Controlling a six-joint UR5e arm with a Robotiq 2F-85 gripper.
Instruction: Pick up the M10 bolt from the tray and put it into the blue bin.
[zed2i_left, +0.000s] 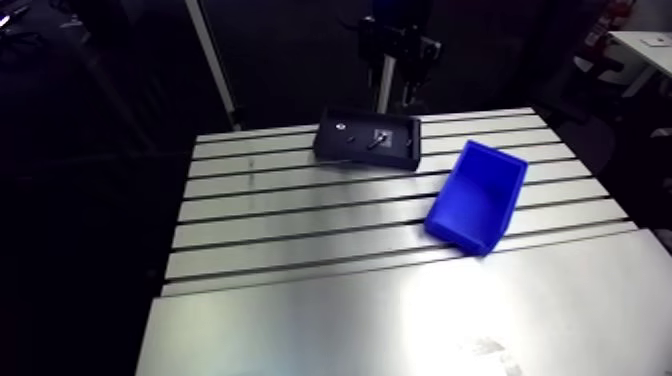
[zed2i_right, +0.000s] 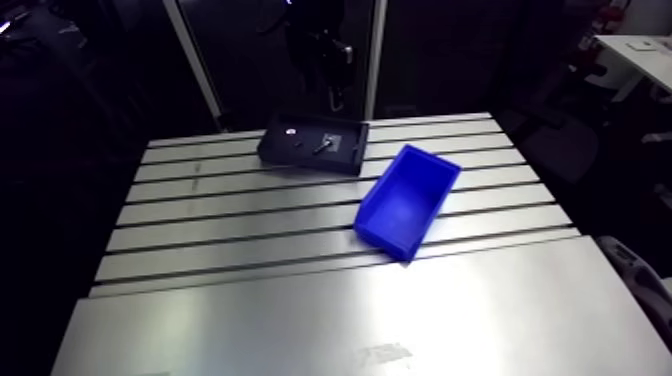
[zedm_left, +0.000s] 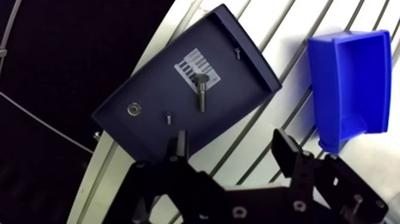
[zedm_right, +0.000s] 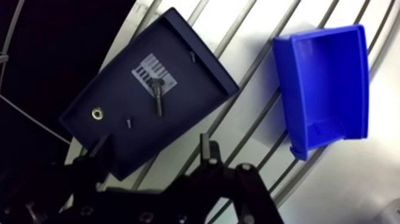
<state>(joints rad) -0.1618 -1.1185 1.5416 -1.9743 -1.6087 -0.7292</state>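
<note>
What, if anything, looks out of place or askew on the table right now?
Nothing looks spilled or damaged. The blue bin and the tray sit askew, turned at an angle to the slots of the table, while the M10 bolt lies in the tray.

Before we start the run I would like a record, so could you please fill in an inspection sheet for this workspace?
surface: slotted metal table, carrying the tray and the bin.
job's things: bolt lies in the dark tray, head on a white label; blue bin beside the tray, apart from it, empty.
clutter: a ring and two small screws in the tray.
grippers: gripper open, holding nothing, above the tray's edge.
cables: nothing seen on the table.
surroundings: dim, a white desk seen.
</note>
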